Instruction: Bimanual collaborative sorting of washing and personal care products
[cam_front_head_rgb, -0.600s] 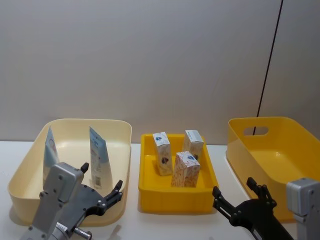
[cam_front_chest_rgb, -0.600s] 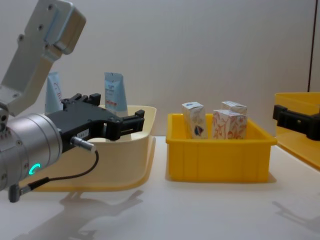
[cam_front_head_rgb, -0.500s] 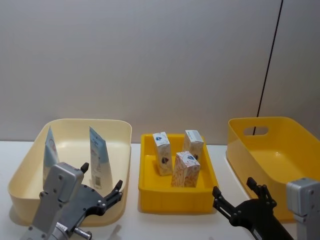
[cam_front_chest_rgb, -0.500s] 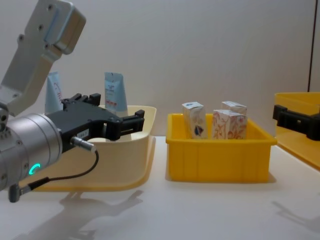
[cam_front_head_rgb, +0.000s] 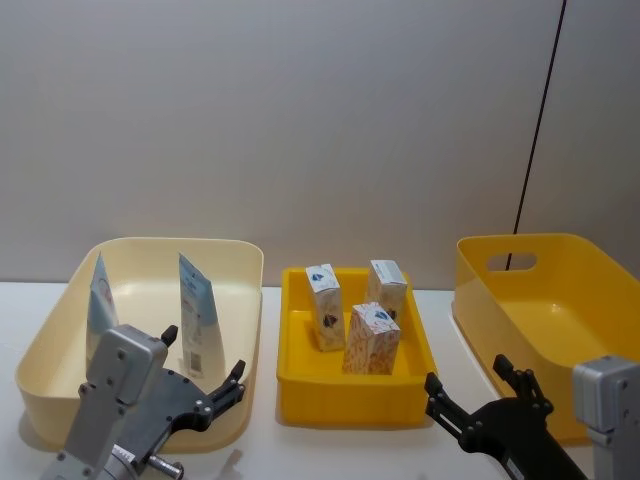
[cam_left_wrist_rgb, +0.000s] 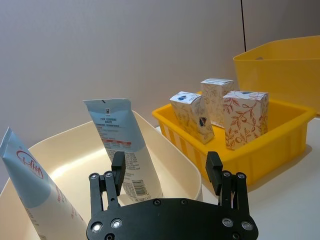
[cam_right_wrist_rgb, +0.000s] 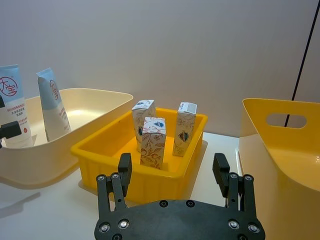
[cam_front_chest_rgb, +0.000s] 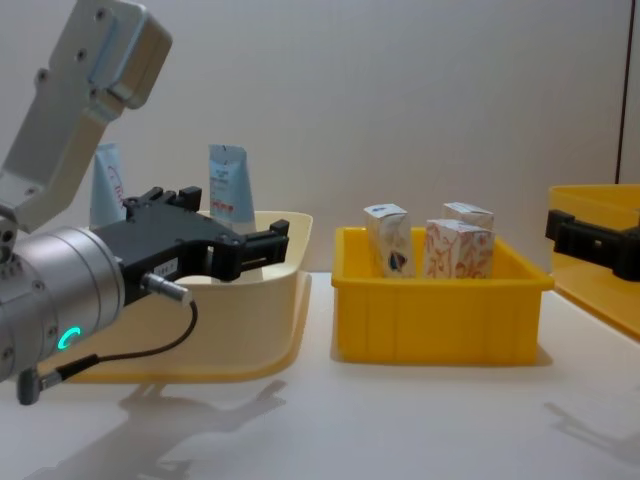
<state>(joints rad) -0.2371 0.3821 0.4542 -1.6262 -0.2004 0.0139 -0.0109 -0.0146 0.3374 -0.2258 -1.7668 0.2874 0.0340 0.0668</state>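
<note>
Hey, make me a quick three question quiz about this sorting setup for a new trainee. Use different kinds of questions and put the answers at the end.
1. Multiple choice: the two squeeze tubes stand in A) the cream bin, B) the small yellow bin, or C) the big yellow bin?
2. True or false: the left gripper and the right gripper are each shut on a product.
3. Count: how many cartons stand in the small yellow bin?

Key
1. A. The big yellow bin looks empty.
2. False. Both sets of jaws stand open and hold nothing.
3. Three.
</note>
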